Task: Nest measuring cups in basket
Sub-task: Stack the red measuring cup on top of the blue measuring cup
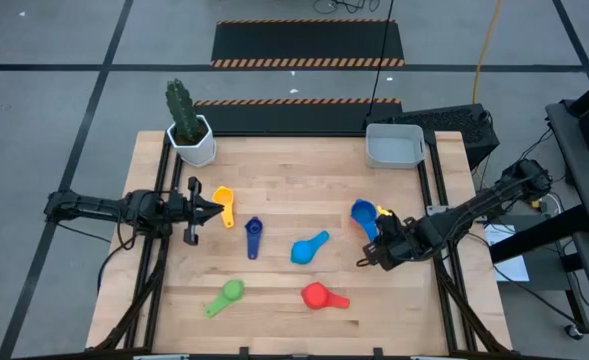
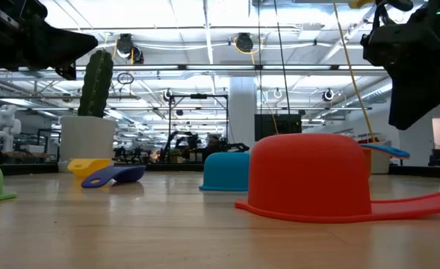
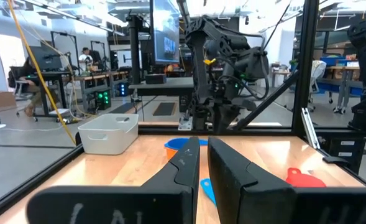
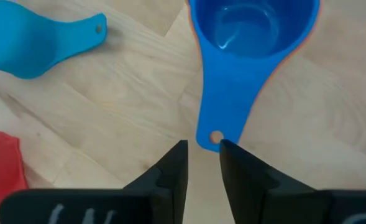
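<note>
I see my right gripper (image 4: pixel 202 155) near the bench's right edge, fingers a little apart, with the end of the blue cup's (image 4: pixel 245 37) handle just in front of the tips; I cannot tell if they touch it. This cup sits inside an orange cup (image 3: pixel 178 147). The basket (image 1: pixel 394 146) stands at the far right corner. My left gripper (image 1: pixel 214 207), fingers almost together and empty, waits near the left edge, beside the yellow cup (image 1: pixel 224 203).

Even, bright overhead light is seen throughout. In the low view, ceiling lamps (image 2: pixel 243 42) show glare, and the near red cup (image 2: pixel 309 175) is rendered soft. Faint, short shadows are cast on the counter (image 1: pixel 284 170). In the right wrist view, a highlight is noted inside the blue cup (image 4: pixel 251 28).
</note>
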Available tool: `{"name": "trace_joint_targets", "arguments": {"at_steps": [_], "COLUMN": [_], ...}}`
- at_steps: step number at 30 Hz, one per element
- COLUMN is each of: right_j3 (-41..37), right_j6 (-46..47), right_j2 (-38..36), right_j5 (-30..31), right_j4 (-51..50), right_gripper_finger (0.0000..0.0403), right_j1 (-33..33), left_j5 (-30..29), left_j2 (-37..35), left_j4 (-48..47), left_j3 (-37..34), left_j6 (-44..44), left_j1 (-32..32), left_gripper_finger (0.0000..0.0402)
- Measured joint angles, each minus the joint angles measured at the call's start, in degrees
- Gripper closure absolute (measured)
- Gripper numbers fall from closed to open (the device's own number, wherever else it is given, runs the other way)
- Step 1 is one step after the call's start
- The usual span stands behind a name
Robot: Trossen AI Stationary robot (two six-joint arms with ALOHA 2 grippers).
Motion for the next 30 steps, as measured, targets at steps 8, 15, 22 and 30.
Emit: {"name": "trace_joint_targets", "arguments": {"at_steps": [8, 15, 22, 30], "right_j3": [0.00, 0.00, -0.04, -0.04], "right_j6": [0.22, 0.29, -5.31, -28.56], "right_j2": [1.05, 1.05, 1.05, 0.98], "right_j5": [1.36, 4.25, 10.92, 20.71], "right_j4": [-0.22, -0.25, 1.43, 7.61], "right_gripper_finger": [0.0212, 0.0127, 0.0114, 0.0121], "right_j1": [-0.02, -0.01, 0.54, 0.72], "left_j5": [-0.05, -0.51, -1.25, -6.42], "left_j2": [0.00, 0.01, 0.41, 10.15], "left_j4": [0.74, 1.27, 3.99, 7.25], "left_j3": [-0.01, -0.01, 0.00, 2.39], "left_j6": [0.08, 0.08, -1.17, -3.93], "left_j1": [0.00, 0.01, -0.05, -0.05], "left_gripper_finger": [0.0364, 0.0364, 0.0364, 0.0364]}}
